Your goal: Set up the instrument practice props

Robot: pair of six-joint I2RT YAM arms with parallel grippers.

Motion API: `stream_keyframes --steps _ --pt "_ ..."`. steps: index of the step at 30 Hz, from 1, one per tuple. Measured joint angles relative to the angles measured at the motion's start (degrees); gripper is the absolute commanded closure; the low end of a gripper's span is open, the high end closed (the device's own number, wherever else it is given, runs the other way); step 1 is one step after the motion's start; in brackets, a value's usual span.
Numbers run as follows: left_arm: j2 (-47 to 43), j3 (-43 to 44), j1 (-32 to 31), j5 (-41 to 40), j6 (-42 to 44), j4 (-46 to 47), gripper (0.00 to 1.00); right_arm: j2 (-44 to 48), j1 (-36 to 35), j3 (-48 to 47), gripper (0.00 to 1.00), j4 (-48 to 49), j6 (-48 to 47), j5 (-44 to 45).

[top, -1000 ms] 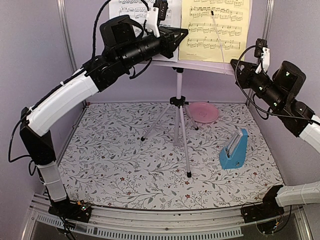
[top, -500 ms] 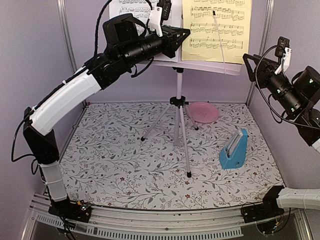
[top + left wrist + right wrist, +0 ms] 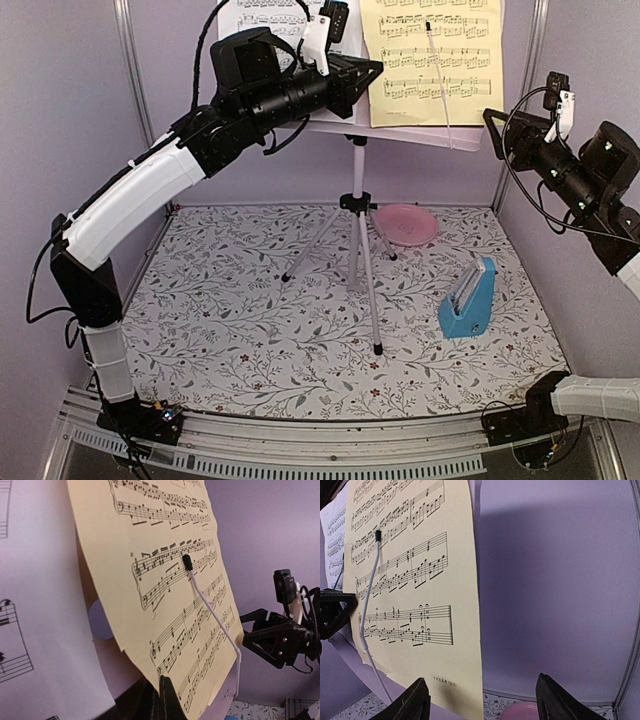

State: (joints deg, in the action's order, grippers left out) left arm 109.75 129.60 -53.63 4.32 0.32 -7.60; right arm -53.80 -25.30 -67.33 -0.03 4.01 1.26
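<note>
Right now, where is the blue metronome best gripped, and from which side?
Probably take the metronome by its narrow top, coming from above and closing across the two flat blue sides: it stands upright, tapers upward, and nothing touches it.

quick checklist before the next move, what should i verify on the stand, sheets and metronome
1. Right tool open, not gripping the yellow sheet: ok.
2. Yellow sheet upright on the stand desk, wire holder across it: ok.
3. White sheet seated on the desk: cannot tell, left arm covers its lower part.
4. Left tool shut at the desk's lower edge; gripping anything: cannot tell.
5. Blue metronome upright on the table: ok.
6. Tripod legs spread on the table: ok.
</note>
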Motion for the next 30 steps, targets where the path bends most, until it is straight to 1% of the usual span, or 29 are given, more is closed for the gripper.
stream_keyframes --steps 3,7,9,10,13,14,18,20,21,24,26,30 --pt "0.0 0.0 0.0 0.0 0.13 -0.04 1.0 -0.9 1.25 -1.77 0.21 -0.2 0.09 -2.69" --pt "0.0 0.0 0.0 0.0 0.28 -0.07 1.0 -1.53 5.07 -3.78 0.17 -0.15 0.7 -8.57" --pt "-0.02 0.0 0.0 0.0 0.35 -0.07 1.0 -1.9 7.04 -4.44 0.17 -0.15 1.33 -11.26" --pt "-0.02 0.0 0.0 0.0 0.39 -0.07 1.0 -2.21 7.87 -4.7 0.19 -0.13 1.66 -12.79" --pt "0.0 0.0 0.0 0.0 0.52 -0.07 1.0 -3.54 9.29 -5.51 0.28 -0.13 2.71 -17.03" --pt "0.0 0.0 0.0 0.0 0.57 -0.07 1.0 -4.02 9.4 -5.73 0.33 -0.11 2.86 -18.12" --pt "0.0 0.0 0.0 -0.02 0.68 -0.07 1.0 -5.55 9.64 -6.23 0.6 -0.15 3.93 -21.79" --pt "-0.02 0.0 0.0 -0.07 0.81 -0.07 1.0 -5.62 9.68 -6.23 0.7 -0.26 4.42 -22.77" --pt "-0.02 0.0 0.0 -0.09 0.92 -0.07 1.0 -5.55 9.73 -6.23 0.72 -0.11 4.55 -22.95" --pt "0.0 0.0 0.0 -0.11 1.2 -0.07 1.0 -5.35 9.73 -6.21 0.74 0.24 5.05 -23.61" --pt "-0.02 0.0 0.0 -0.13 1.29 -0.04 1.0 -5.22 9.73 -6.21 0.79 0.28 5.2 -24.11" --pt "0.0 0.0 0.0 -0.13 1.44 -0.04 1.0 -5.05 9.73 -6.21 0.97 0.46 5.25 -24.37"
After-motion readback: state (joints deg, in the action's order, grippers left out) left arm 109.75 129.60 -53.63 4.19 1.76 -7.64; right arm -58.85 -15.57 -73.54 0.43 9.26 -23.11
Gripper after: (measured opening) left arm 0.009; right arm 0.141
